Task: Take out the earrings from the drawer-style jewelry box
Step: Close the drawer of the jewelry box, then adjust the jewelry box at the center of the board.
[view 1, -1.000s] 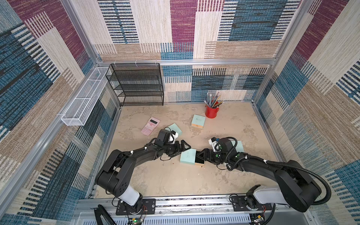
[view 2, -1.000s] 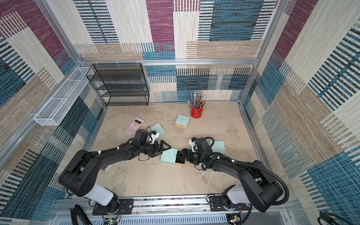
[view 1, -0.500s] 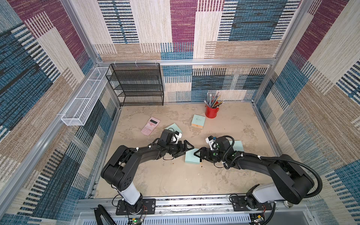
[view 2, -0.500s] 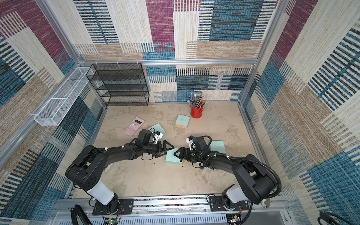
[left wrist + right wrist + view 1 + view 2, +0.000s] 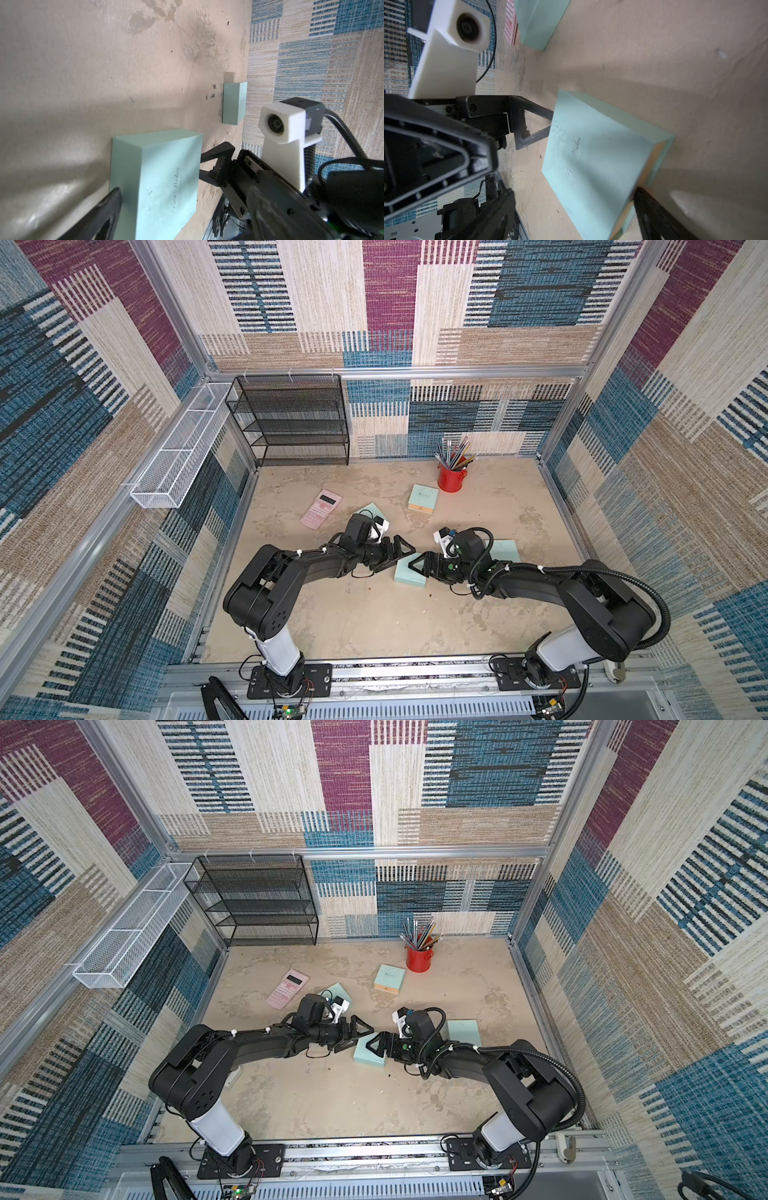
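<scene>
Left gripper and right gripper are closer in on the mint-green cardboard drawer-style jewelry box than a sec ago. Both gape empty, flanking it, prob. to brace & pull (earrings unseen, presumably inside).

1. Left arm: glossy black shells, a white lower column (at 7 o'clock in both top views) and white cable ties.
2. Right arm: the same build at 5 o'clock, with a ribbed black hose alongside.
3. Left gripper and right gripper: black fingers shaped as hollow triangles.
4. Wrist camera: white housing, round dark lens.
5. Base plate: black, screwed down, with thin red wires.
</scene>
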Controlling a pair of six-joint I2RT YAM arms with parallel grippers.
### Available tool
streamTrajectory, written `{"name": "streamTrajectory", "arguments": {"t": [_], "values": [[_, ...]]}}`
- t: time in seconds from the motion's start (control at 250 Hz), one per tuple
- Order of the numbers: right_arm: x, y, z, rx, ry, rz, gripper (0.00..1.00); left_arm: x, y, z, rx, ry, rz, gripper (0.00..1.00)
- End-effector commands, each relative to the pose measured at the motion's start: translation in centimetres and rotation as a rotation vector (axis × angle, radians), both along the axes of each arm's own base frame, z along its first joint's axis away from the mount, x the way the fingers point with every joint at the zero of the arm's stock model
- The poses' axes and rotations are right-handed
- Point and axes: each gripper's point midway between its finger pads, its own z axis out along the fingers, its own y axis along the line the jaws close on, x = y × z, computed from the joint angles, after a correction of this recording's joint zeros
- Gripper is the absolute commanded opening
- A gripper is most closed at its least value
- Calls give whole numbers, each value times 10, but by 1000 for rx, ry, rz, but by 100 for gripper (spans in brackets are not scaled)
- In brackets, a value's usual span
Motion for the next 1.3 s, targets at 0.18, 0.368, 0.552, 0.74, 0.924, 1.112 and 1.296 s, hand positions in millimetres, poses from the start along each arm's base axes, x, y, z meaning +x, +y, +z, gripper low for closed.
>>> {"name": "streamTrajectory", "arguments": {"t": [0.18, 0.368, 0.552, 0.74, 0.924, 1.112, 1.296], "values": [[11, -19, 22, -97, -84, -87, 91, 7, 40, 15, 109, -19, 143, 92], [16, -33, 43, -142, -144, -123, 94, -21, 64, 37, 154, -48, 132, 91], [55, -16, 52, -126, -192, -48, 100, -66, 62, 33, 108, 26, 45, 76], [85, 17, 37, -92, -186, 80, 99, -90, 36, 19, 109, 63, -44, 68], [87, 29, 29, -44, -162, 119, 99, -88, 22, -10, 148, 94, -28, 57], [61, 25, 27, 21, -115, 136, 99, -70, 8, -16, 96, 96, 17, 54], [38, 13, 27, 41, -87, 112, 99, -51, 6, -18, 77, 98, 90, 53]]}}
